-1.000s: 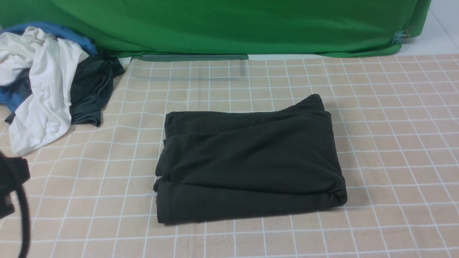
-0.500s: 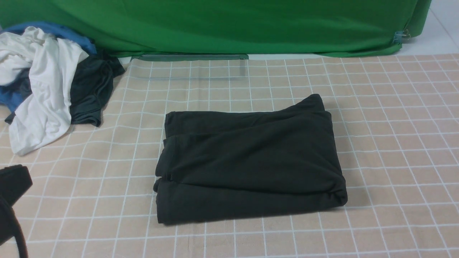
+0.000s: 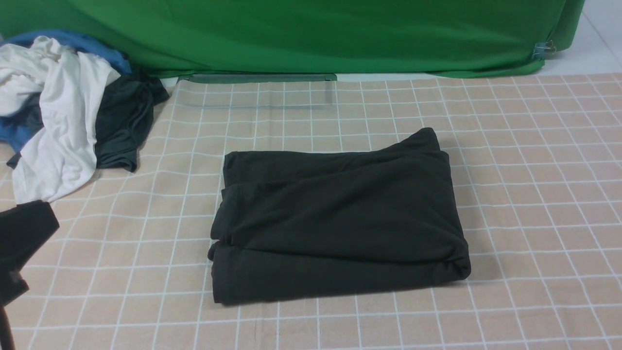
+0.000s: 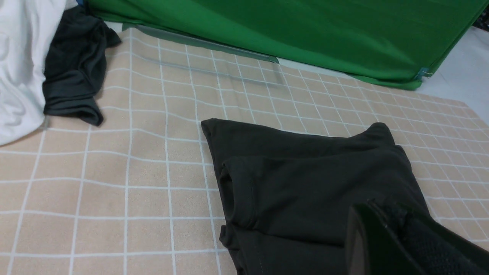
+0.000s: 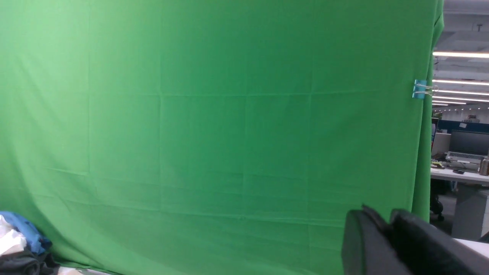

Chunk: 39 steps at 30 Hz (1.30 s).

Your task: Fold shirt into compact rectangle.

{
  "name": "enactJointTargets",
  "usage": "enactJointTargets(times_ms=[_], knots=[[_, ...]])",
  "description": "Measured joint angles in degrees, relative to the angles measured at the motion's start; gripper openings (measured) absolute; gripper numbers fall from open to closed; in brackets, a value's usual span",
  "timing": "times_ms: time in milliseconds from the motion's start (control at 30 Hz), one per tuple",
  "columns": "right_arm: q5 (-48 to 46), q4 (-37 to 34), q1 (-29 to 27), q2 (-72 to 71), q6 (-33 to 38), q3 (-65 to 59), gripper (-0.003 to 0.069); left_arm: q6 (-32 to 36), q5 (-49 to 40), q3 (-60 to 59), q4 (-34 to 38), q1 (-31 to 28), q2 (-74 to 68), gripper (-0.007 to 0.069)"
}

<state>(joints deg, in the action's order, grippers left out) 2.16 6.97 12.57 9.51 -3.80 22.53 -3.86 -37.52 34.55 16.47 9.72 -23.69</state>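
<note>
Now the shirt (image 3: 340, 223) lies folded into a thick, roughly rectangular black bundle near the middle of the table, on the checked tablecloth (image 3: 534, 170), a beige cloth with white grid lines. Its layers are stacked with soft ridges running across, and one corner at the far right sticks up a little beyond the rest. No logo or label shows on the folded bundle. From the left wrist view the shirt (image 4: 305, 183) shows its folded edges and a hemmed layer along the side.

At the far left corner of the table sits a heap of other clothes: a white garment (image 3: 58, 121), a blue one (image 3: 82, 43) behind it, and a smaller dark garment (image 3: 126, 121) beside them, all well apart from the shirt. A green backdrop (image 3: 311, 34) hangs behind the table.

Only a dark part of the left arm (image 3: 22, 238) shows at the near left edge, apart from the shirt. The left gripper (image 4: 386, 244) is clenched and holds nothing. The right gripper (image 5: 386, 244) is raised and faces the backdrop (image 5: 214, 114); I cannot tell whether its jaws are parted or closed, and nothing is seen in it.
</note>
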Motion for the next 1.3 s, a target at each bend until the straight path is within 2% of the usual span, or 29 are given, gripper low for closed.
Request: enactJointTargets(times_ms=[133, 400, 533, 600, 733, 933, 1100, 1300], knots=[[0.0, 0.0, 0.0, 0.0, -0.2, 0.0, 0.0141, 0.0, 0.2, -0.1, 0.1, 0.0, 0.0, 0.0019], [0.0, 0.0, 0.0, 0.0, -0.2, 0.0, 0.0144, 4.8, 1.2, -0.3, -5.3, 0.0, 0.0, 0.0019], [0.1, 0.0, 0.0, 0.0, -0.2, 0.0, 0.0144, 8.8, 8.7, -3.8, -7.3, -0.2, 1.5, 0.0019], [0.1, 0.0, 0.0, 0.0, -0.2, 0.0, 0.0144, 10.9, 15.5, -7.7, -7.6, -1.0, 4.2, 0.0019], [0.1, 0.0, 0.0, 0.0, -0.2, 0.0, 0.0146, 12.9, 21.8, -16.8, -7.9, -5.3, 12.3, 0.0019], [0.1, 0.0, 0.0, 0.0, -0.3, 0.0, 0.0162, 13.2, 23.0, -27.8, -10.6, -11.0, 21.1, 0.0019], [0.0, 0.0, 0.0, 0.0, -0.3, 0.0, 0.0165, 13.2, 23.4, -33.9, -11.7, -11.3, 23.6, 0.0019], [0.0, 0.0, 0.0, 0.0, -0.4, 0.0, 0.0176, 13.2, 23.7, -34.9, -11.6, -11.3, 23.7, 0.0019]])
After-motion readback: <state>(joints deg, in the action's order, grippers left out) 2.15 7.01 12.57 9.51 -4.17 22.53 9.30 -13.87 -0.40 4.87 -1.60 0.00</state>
